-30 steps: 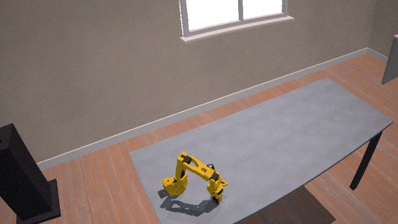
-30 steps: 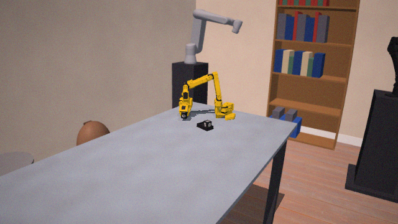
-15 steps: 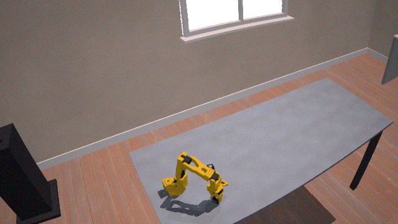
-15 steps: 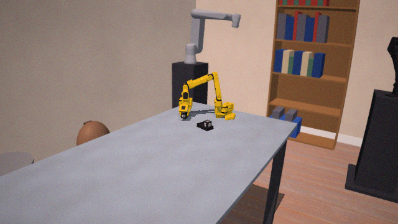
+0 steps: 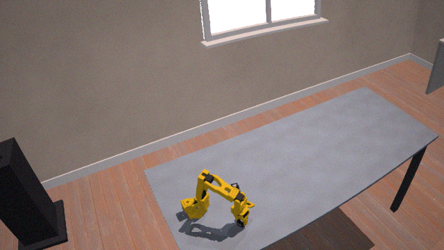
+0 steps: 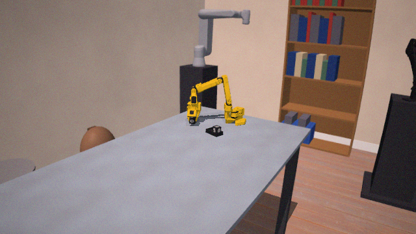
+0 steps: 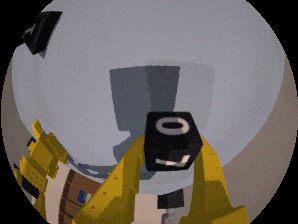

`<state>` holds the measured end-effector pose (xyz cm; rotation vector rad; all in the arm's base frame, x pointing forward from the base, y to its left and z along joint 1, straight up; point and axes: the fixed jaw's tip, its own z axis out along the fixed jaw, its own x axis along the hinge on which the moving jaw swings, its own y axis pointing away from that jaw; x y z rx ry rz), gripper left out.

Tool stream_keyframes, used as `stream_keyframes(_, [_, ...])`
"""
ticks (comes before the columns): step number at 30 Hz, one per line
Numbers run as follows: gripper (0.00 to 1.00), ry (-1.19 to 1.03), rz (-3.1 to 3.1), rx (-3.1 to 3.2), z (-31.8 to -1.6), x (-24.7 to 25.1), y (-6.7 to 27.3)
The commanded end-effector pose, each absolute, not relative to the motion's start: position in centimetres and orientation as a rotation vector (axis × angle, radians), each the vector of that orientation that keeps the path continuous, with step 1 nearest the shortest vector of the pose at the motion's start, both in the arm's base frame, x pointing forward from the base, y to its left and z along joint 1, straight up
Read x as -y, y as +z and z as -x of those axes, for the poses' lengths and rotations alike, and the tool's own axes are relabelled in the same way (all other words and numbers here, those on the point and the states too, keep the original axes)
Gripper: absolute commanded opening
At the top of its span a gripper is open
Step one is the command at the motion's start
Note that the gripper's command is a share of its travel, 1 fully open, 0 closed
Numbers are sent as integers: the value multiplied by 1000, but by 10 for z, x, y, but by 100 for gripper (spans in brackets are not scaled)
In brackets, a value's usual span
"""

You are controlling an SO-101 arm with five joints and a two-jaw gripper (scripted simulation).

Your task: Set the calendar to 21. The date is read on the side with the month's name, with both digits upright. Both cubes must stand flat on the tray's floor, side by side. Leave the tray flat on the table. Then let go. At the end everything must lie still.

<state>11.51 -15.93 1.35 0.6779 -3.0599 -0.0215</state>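
My yellow gripper (image 5: 240, 222) (image 6: 192, 121) (image 7: 169, 163) points down at the grey table (image 5: 312, 146) (image 6: 146, 169), near its edge. It is shut on a black date cube (image 7: 170, 141) with white digits; a 0 shows on its upper face and another digit on the face toward the wrist camera. The cube also shows as a dark spot between the fingertips in the exterior view (image 6: 192, 121). The black calendar tray (image 6: 213, 132) (image 7: 40, 30) lies flat on the table apart from the gripper, with the other cube (image 6: 217, 129) standing in it, a white digit facing the exterior camera.
The arm's base (image 5: 195, 207) (image 6: 235, 117) is fixed on the table near the tray. A grey robot arm on a black pedestal (image 6: 198, 84) stands behind the table. A bookshelf (image 6: 325, 71) is at the right.
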Motion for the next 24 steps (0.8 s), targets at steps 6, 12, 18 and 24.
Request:
stream_keyframes(6, [0,34,-676,3077,-120,166,32])
stream_keyframes(12, [0,34,-676,3077,-120,165,44])
stream_keyframes(18, [0,34,-676,3077,-119,163,61])
stream_keyframes(24, [0,34,-676,3077,-118,162,69])
